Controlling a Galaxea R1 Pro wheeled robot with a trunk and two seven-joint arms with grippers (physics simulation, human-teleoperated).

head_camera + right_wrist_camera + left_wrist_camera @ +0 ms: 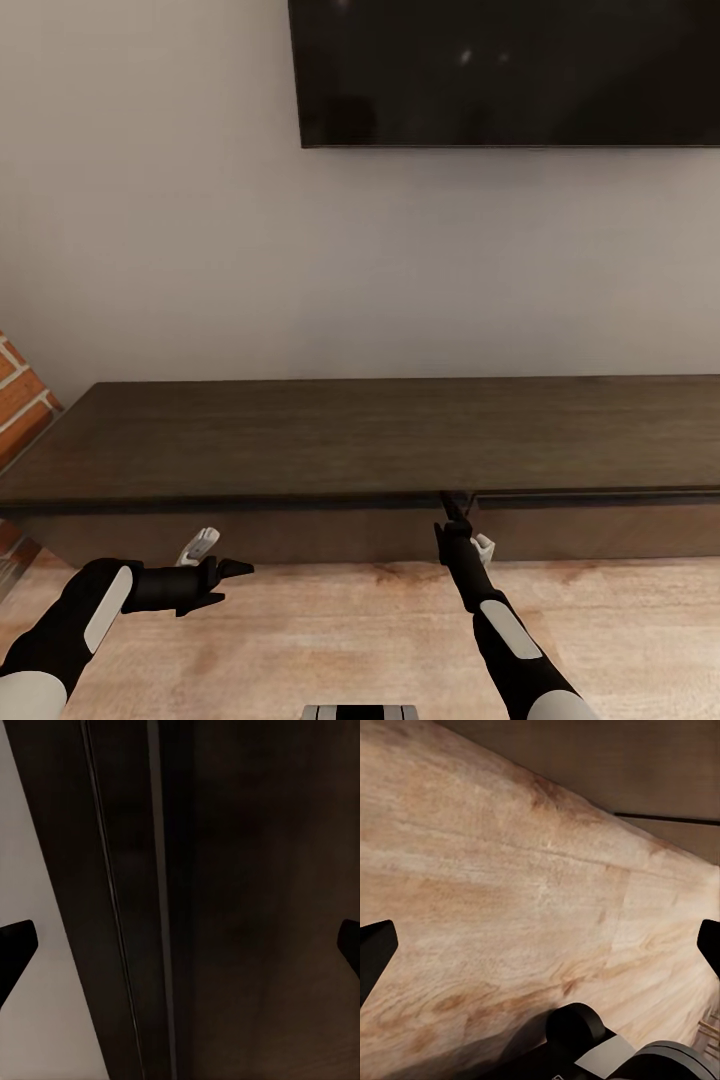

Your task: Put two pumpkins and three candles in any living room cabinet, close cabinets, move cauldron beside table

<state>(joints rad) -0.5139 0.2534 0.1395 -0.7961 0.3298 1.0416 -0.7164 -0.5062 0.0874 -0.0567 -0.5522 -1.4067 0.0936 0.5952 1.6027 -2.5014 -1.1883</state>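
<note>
Nearest, low in the head view: robot base edge [360, 712], then two black forearms over pale wood floor [330, 640]. Left gripper [225, 580] hanging idle above the floorboards, pointing toward the right, jaws spread wide — both fingertips at the far edges of the left wrist view, nothing between them. Right gripper [452, 510] reaching forward and up to the cabinet [360, 440], tip at the lip under the top, right by the seam between the two drawer fronts; jaws likewise parted in the right wrist view, dark wood and that seam [157, 900] close ahead, nothing grasped. Cabinet long axis running left to right across the view, both drawers apparently closed. Right arm clearly nearer — likely the one to hook and pull a drawer front toward the robot. Beyond, grey wall and a dark television [505, 70]. Brick edge [22, 395] at far left.
</note>
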